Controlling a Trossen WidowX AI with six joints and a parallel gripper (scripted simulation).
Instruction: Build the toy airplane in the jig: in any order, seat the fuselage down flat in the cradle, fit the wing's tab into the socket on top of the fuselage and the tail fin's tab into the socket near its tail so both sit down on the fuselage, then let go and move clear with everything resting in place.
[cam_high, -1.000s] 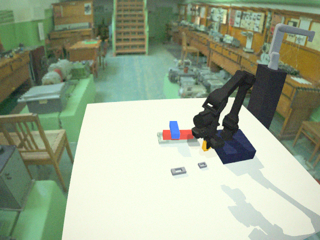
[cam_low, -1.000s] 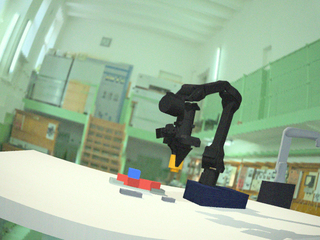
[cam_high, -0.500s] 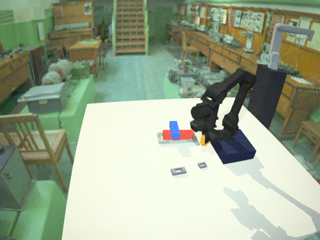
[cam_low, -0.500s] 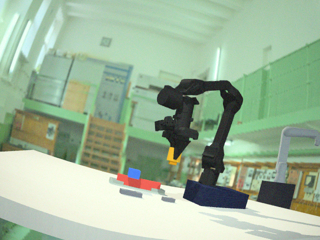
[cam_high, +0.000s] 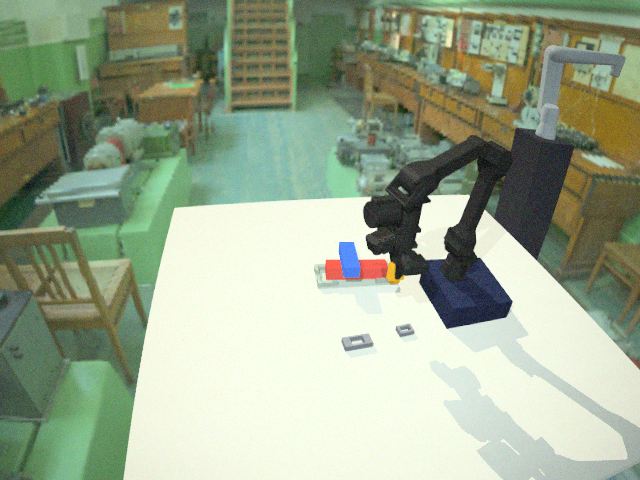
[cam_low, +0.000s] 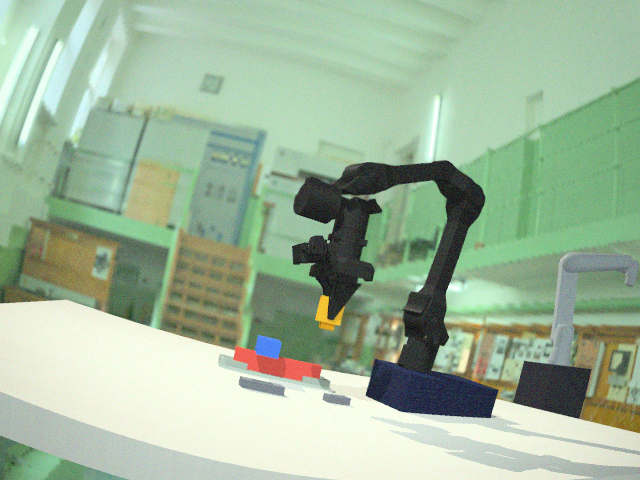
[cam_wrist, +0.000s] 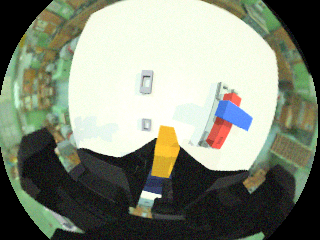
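Exterior view: the gripper (cam_low: 333, 304) is clamped on the orange tail fin (cam_low: 327, 314), which hangs well above the table. Below and to its left, the red fuselage (cam_low: 276, 364) lies in the cradle (cam_low: 315, 381), blue wing (cam_low: 268, 346) on top.

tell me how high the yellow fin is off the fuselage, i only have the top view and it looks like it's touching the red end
Observer: Not touching. In the exterior view the tail fin hangs well above the red fuselage, clear air between them.
Operator: is it actually gripped
Observer: Yes, the gripper is shut on its upper part; the fin's tab end points down.
Operator: wing on already
Observer: The blue wing sits on top of the fuselage, which lies in the cradle.
Operator: those grey bits in front
Observer: Two low grey stands, both with nothing in them in the wrist view.
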